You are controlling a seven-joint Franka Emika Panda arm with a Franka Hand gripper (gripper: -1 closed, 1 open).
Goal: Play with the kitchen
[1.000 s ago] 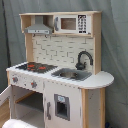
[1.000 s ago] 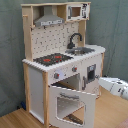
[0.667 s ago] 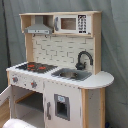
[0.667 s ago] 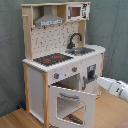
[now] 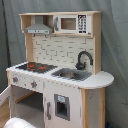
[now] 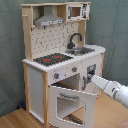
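Pale wood and white panels: we see the kitchen (image 5: 60, 75) in both exterior views, standing on a wooden floor (image 6: 15, 119) against a grey-green curtain (image 6: 10, 50).

Containers first. The steel sink (image 5: 71, 74) sits at the counter's right end in the first exterior view; we can't make out anything inside it. The black faucet (image 5: 83, 59) stands at the sink's back edge. The oven door (image 6: 71, 104) is swung out sideways and open in the second exterior view, window pane facing outward; the cavity (image 6: 67, 84) behind it is dark and we cannot tell its contents. The upper shelf holds a microwave-style panel (image 5: 70, 23), next to the grey hood (image 5: 39, 29).

The red-ringed black hob (image 5: 36, 66) takes the counter's other end, knobs (image 6: 56, 76) on the front edge below it.

The white arm (image 6: 107, 88) comes in from the second exterior view's right, tip close to the cabinet door (image 6: 91, 72) beside the oven opening, above the open door's far corner. End effector: we cannot tell how far open it is, nor whether it holds anything. In the first exterior view a white part (image 5: 20, 123) shows at the bottom edge.
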